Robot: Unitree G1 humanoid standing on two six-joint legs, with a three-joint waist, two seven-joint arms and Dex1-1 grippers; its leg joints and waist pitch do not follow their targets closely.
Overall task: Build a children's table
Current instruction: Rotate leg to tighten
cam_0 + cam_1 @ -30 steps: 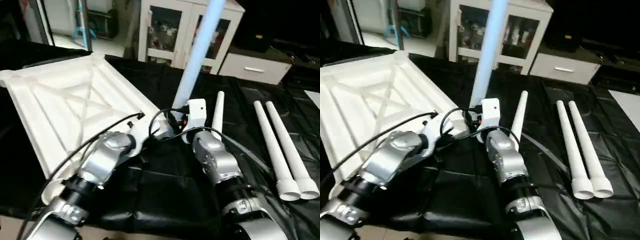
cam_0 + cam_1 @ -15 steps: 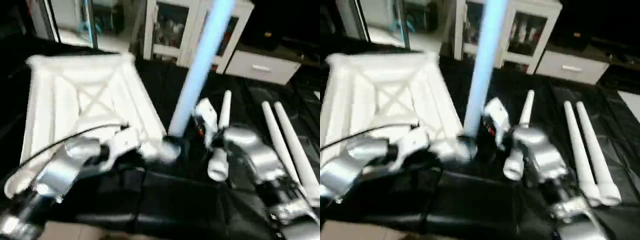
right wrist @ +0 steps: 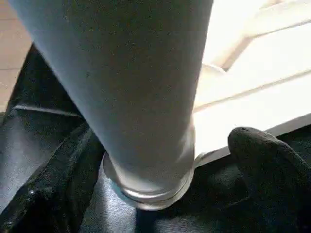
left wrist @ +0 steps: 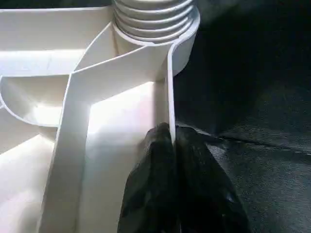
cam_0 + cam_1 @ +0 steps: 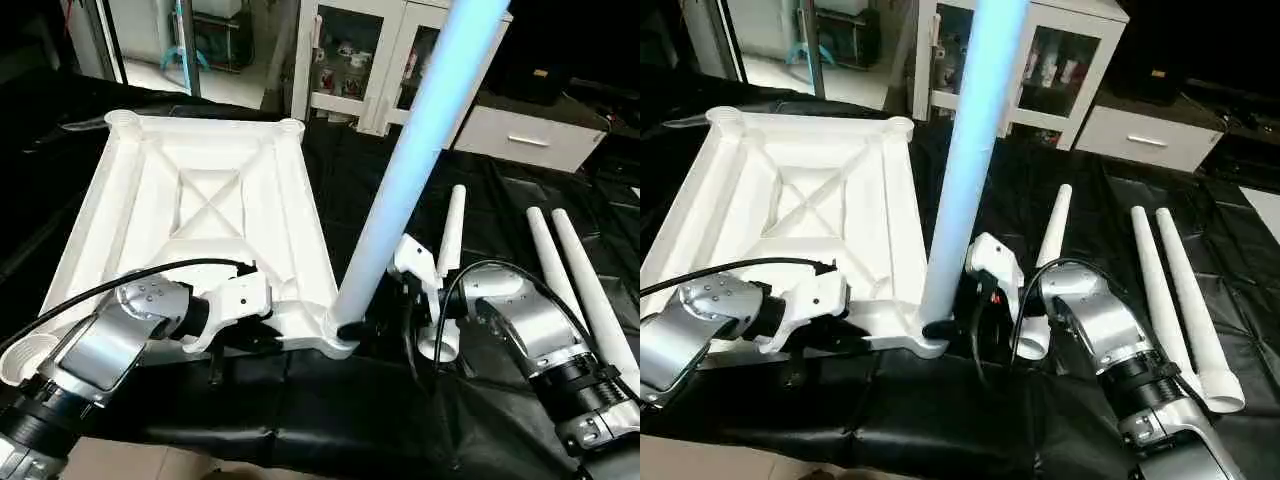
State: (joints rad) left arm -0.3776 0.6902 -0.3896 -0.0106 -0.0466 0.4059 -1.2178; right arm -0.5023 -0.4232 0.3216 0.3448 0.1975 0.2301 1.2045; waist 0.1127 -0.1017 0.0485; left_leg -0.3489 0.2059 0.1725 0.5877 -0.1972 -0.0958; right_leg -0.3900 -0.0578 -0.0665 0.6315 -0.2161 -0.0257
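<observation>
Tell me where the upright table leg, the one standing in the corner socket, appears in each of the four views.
Left eye view: upright leg rises from centre to the top edge.
Right eye view: just left of centre, also reaching the top edge.
Left wrist view: its threaded base at the top edge.
Right wrist view: large, across the upper middle.
Shared landmark: the table top's corner socket holding the leg.

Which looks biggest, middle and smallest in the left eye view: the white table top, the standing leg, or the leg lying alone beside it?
1. Table top, the widest thing.
2. Standing leg; it rises toward the camera, so nearness makes it look bigger.
3. Lone lying leg, clearly the smallest here.
</observation>
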